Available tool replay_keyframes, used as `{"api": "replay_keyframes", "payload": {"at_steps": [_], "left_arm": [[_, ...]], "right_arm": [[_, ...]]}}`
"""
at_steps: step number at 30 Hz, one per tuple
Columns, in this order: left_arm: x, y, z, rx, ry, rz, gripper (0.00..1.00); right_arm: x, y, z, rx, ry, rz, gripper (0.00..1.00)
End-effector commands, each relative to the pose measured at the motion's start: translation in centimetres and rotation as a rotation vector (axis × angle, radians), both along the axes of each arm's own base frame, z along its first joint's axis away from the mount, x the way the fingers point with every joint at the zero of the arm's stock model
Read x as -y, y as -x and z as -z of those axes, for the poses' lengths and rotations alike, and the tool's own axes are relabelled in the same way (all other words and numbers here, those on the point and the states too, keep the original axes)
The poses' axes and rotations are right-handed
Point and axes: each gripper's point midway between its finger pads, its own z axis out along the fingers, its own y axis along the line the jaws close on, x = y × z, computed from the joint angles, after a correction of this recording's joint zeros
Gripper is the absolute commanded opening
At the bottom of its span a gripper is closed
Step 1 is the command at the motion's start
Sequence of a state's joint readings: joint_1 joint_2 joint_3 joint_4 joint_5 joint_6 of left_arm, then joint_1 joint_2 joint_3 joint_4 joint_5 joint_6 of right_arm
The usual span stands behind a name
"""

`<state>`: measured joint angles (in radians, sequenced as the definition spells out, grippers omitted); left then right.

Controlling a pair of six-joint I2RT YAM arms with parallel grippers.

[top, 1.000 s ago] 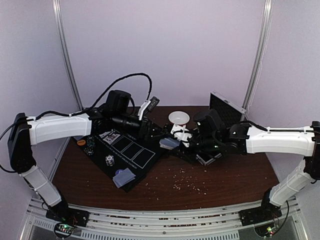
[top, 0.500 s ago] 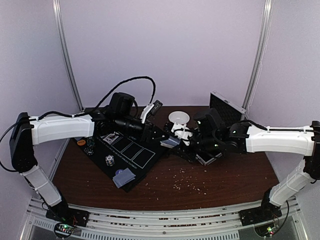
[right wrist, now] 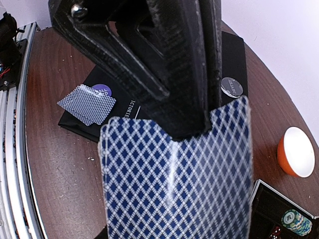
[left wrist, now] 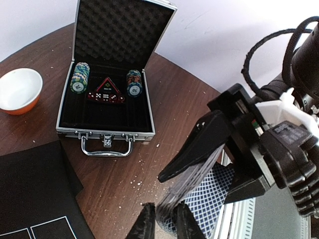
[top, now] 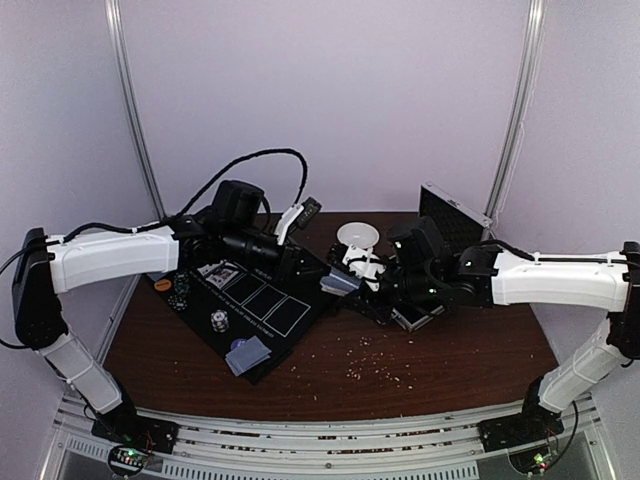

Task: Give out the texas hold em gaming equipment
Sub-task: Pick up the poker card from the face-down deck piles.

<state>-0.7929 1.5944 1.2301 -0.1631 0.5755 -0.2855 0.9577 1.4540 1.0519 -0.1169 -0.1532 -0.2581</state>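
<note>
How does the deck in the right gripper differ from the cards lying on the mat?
The deck is thick and clamped aloft in the right gripper; the loose cards are few, lying overlapped on the black mat. The deck bows; the loose cards lie flat. Both show blue diamond-patterned backs.

TEXT | black mat (right wrist: 83, 128): white letters, partly hidden, "ICTORIE" | poker chips (left wrist: 79, 78): face marks too small

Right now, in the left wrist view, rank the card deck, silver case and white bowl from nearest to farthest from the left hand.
1. Card deck, right at the left hand.
2. Silver case, beyond it, centre-left.
3. White bowl, at the far left edge.
</note>
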Motion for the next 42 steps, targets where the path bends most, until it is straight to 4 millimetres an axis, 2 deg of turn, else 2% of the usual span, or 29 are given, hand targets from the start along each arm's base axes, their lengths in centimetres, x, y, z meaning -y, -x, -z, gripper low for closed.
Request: {"api": "replay_keyframes", "payload": {"at_steps": [1,4,7,18,21,26,31,42], "left_arm": [[-0.8,-1.1,-1.2,0.067,-0.019,-0.042,0.18],[-0.2,-0.8,-1.7,0.060,0.007,-0.007,0.36],[0.7,-0.5,-2.2,0.043,0.049,0.035,0.47],[4.0,-0.4,-1.5,-0.009,0.100,0.106,0.59],[3.5,-0.8,-0.4,0.000,0.043,0.079,0.51],[2.2,-1.6,-0.3,0.058,-0.008,0.008,0.37],[1.1,-2.1,-0.2,0.064,-0.029,-0.022,0.30],[0.1,-2.3,-0.3,0.088,-0.058,-0.044,0.14]], "right_arm": [[-0.3,0.0,-1.8,0.027,-0.045,-0.001,0.39],[-0.3,0.0,-1.7,0.026,-0.041,-0.003,0.39],[-0.4,0.0,-1.7,0.024,-0.045,-0.005,0.39],[-0.8,-0.2,-1.7,0.023,-0.047,-0.013,0.39],[-0.8,-0.2,-1.8,0.025,-0.047,-0.011,0.39],[-0.6,-0.2,-1.5,0.024,-0.041,-0.008,0.39],[-0.6,-0.2,-1.6,0.025,-0.044,-0.006,0.39],[-0.5,-0.1,-1.6,0.026,-0.042,-0.003,0.39]]}}
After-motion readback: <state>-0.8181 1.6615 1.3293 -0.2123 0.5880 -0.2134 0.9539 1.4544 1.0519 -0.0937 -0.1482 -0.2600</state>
